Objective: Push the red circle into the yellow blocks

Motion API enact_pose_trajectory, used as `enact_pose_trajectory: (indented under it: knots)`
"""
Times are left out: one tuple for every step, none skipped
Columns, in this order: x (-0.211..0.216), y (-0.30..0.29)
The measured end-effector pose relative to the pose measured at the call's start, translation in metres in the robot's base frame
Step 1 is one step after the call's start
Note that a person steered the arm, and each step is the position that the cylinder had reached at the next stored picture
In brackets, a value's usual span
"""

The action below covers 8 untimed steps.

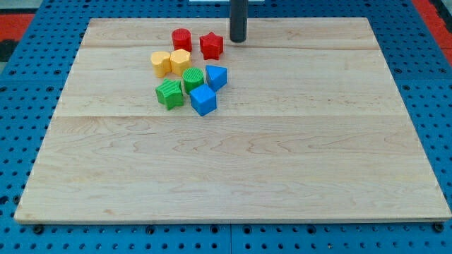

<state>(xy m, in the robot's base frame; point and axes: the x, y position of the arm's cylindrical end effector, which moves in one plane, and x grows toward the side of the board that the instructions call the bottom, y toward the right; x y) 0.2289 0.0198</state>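
Observation:
The red circle (181, 39) stands near the view's top on the wooden board (233, 162). Just below it sit two yellow blocks side by side: a heart-like one (161, 63) and a hexagon-like one (180, 61). The red circle nearly touches the right yellow block's top. A red star (211, 45) lies to the circle's right. My tip (238, 39) is the end of a dark rod, right of the red star with a small gap, and apart from the red circle.
Two green blocks (169, 93) (193, 79) and two blue blocks (216, 76) (203, 100) cluster just below the yellow ones. A blue pegboard (28, 70) surrounds the board.

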Motion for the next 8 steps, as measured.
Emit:
enact_pose_trajectory:
  knots:
    - [0.019,-0.044]
    - [0.085,-0.062]
    - [0.099,-0.061]
    - [0.038,-0.046]
    - [0.008,-0.076]
    - [0.032,-0.121]
    - [0.064,-0.137]
    - [0.095,-0.151]
